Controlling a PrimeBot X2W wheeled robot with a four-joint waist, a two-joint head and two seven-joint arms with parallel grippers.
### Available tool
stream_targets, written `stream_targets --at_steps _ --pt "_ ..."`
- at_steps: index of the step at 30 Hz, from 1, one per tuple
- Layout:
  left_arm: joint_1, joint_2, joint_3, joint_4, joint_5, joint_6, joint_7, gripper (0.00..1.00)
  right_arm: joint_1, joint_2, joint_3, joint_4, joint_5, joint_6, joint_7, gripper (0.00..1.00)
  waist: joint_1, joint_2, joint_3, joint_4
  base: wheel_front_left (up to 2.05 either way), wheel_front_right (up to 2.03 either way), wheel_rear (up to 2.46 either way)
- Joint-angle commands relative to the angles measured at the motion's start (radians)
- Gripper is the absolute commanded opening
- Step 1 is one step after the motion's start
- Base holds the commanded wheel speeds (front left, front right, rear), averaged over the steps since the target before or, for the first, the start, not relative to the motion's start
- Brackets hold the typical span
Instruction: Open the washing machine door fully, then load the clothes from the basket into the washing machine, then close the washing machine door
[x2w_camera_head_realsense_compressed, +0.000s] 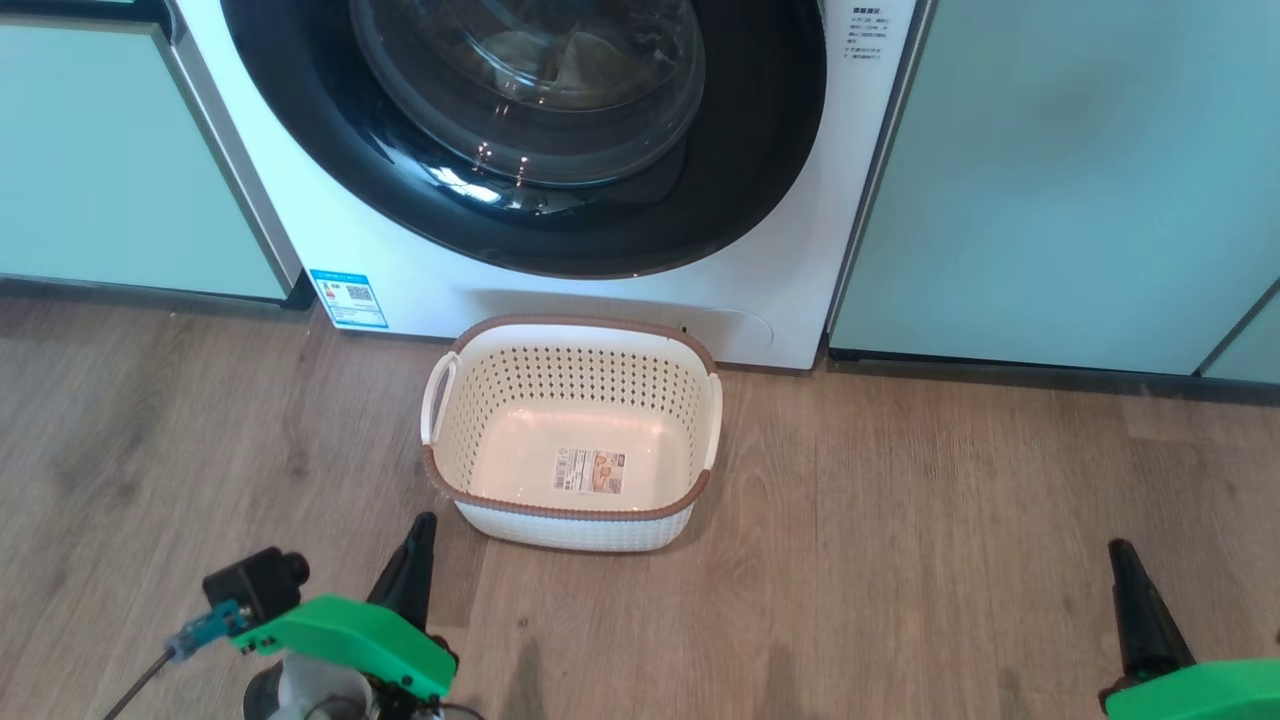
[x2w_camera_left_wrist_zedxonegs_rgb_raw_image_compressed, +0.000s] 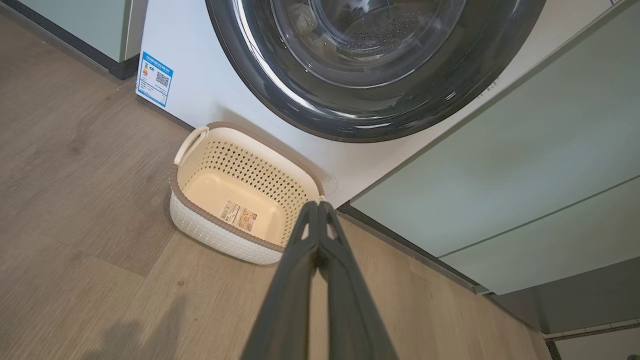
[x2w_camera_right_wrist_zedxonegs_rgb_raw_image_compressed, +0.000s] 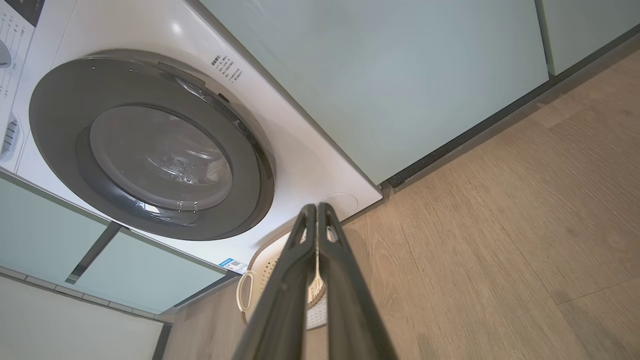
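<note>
The washing machine (x2w_camera_head_realsense_compressed: 600, 300) stands in front of me, white. Its door (x2w_camera_head_realsense_compressed: 760, 150), with a black rim and a glass bowl, sits flush against the front, closed. Behind the glass lies a pale yellow shape (x2w_camera_head_realsense_compressed: 560, 55), the clothes as far as I can tell. On the floor just below the door stands the basket (x2w_camera_head_realsense_compressed: 580, 323), which holds nothing but a label on its bottom. My left gripper (x2w_camera_head_realsense_compressed: 422, 522) hangs shut just left of the basket's near corner, holding nothing. My right gripper (x2w_camera_head_realsense_compressed: 1120, 548) is shut too, low and well to the right. The left wrist view also shows the basket (x2w_camera_left_wrist_zedxonegs_rgb_raw_image_compressed: 215, 240) beyond the left gripper (x2w_camera_left_wrist_zedxonegs_rgb_raw_image_compressed: 316, 205). The right gripper (x2w_camera_right_wrist_zedxonegs_rgb_raw_image_compressed: 316, 206) is also in its own wrist view.
Mint-green cabinet panels flank the machine on the left (x2w_camera_head_realsense_compressed: 110, 160) and the right (x2w_camera_head_realsense_compressed: 1060, 170). A blue sticker (x2w_camera_head_realsense_compressed: 348, 298) and a round service flap (x2w_camera_head_realsense_compressed: 735, 328) mark the machine's lower front. Wooden floor (x2w_camera_head_realsense_compressed: 900, 520) spreads around the basket.
</note>
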Motion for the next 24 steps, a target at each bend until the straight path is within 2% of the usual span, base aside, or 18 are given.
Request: stream_targets --at_steps 1,24 --pt "-0.051 0.003 0.033 -0.027 -0.032 -0.009 0.006 0.0 -0.055 -0.027 -0.001 -0.023 0.033 -0.001 0.003 0.0 0.0 0.0 -0.001 0.0 0.0 0.0 0.0" --pt "-0.073 -0.008 0.084 0.003 -0.291 -0.04 0.062 0.0 -0.105 -0.034 -0.009 0.032 0.296 -0.002 0.026 0.0 0.0 0.0 -0.011 0.007 0.0 0.0 0.0"
